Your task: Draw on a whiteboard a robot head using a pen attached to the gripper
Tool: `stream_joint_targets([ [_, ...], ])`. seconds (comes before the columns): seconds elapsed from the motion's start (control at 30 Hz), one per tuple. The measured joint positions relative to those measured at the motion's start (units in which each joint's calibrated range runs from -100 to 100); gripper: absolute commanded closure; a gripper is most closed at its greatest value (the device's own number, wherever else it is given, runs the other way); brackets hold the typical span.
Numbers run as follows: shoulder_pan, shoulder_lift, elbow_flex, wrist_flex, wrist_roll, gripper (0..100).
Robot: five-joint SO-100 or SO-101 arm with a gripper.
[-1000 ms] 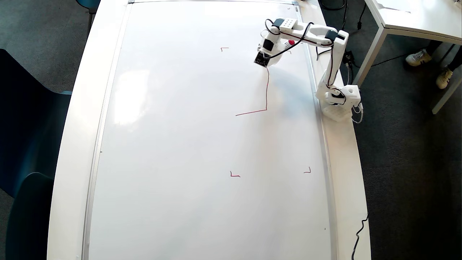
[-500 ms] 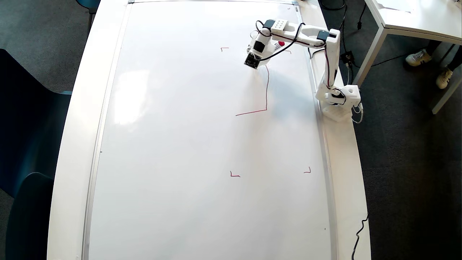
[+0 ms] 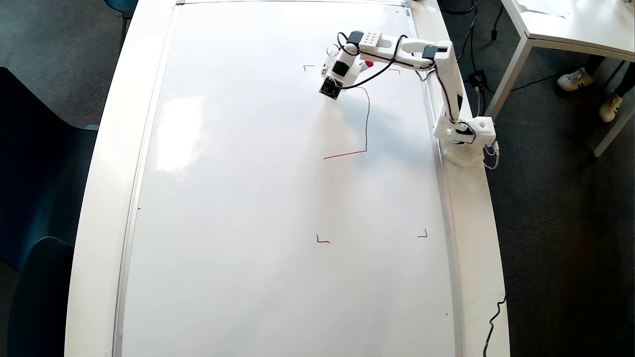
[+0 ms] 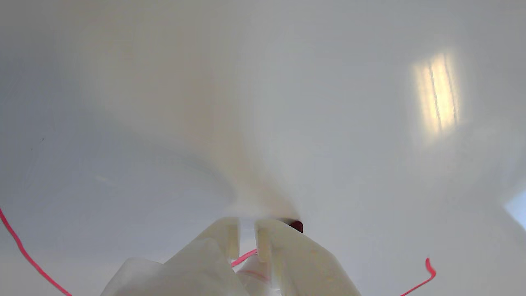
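The whiteboard (image 3: 238, 198) fills the white table in the overhead view. On it the robot head (image 3: 367, 124) is a thin red line: a short stroke at the bottom, a long side going up, then a rounded corner bending left under the gripper (image 3: 341, 79). The gripper hangs over the board's upper right part. The pen's (image 3: 368, 63) red cap end shows beside the gripper. In the wrist view the gripper (image 4: 246, 230) has its white fingers (image 4: 225, 238) almost together with only a thin slit. The pen's dark red tip (image 4: 296, 225) touches the board just right of them.
Red corner marks (image 3: 308, 66) (image 3: 395, 70) (image 3: 322, 240) (image 3: 423, 235) frame the drawing area. The arm's base (image 3: 466, 144) stands on the table rim right of the board. A black cable (image 3: 493, 322) lies at the lower right. A second table (image 3: 570, 25) and dark chairs (image 3: 34, 173) stand around.
The gripper has slid left along the board. The red line has rounded its top corner and now runs a short way leftward.
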Motion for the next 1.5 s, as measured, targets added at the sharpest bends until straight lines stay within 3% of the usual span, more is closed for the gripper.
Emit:
stream_joint_targets([
  [0.47, -5.2, 4.4, -7.31, 0.0, 0.0, 99],
  [1.5, -18.78, 4.24, -5.76, 0.0, -3.01, 99],
])
